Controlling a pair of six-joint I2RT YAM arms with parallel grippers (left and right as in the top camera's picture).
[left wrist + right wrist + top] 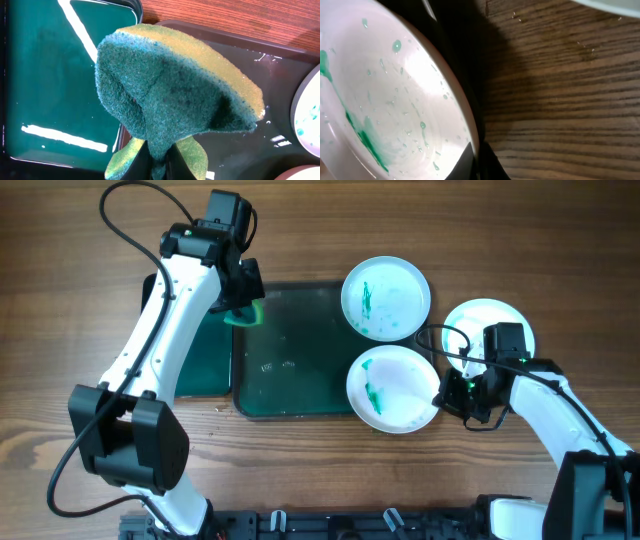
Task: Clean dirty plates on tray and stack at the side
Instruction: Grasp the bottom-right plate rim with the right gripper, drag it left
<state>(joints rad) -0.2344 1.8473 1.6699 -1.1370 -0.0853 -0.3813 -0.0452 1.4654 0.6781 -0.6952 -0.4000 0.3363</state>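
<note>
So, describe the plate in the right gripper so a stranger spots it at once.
Find the big dark green tray. A far plate and a near plate sit at its right edge. Only the near one's rim is in the right gripper.

The left pincer [243, 308], arm stretched forward, clamps the cloth [251, 315]; the right pincer [447, 391] pinches a plate [395, 385] rim.
</note>
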